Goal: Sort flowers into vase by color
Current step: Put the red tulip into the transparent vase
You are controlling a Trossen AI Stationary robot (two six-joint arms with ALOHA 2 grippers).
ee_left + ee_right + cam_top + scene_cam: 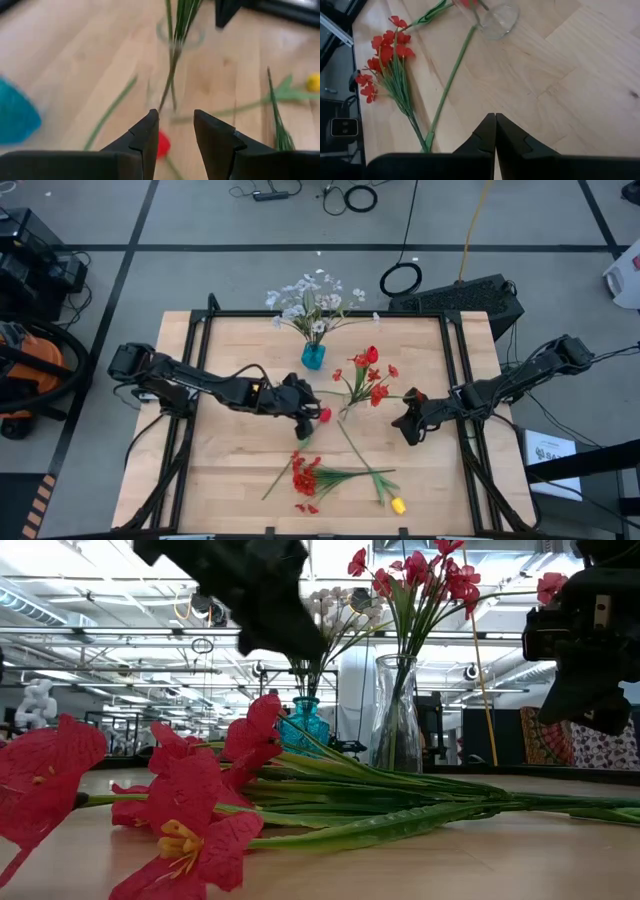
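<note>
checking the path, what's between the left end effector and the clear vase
In the high view, a red tulip at the left end effector, then a green stem lying on the table before the clear vase.

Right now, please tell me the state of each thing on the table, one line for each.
Blue vase: upright, holds white blossoms.
Clear vase: upright, holds red flowers.
Red tulip: below the open left gripper.
Red cluster: lying flat.
Yellow tulip: lying flat.
Right gripper: shut, empty.
</note>
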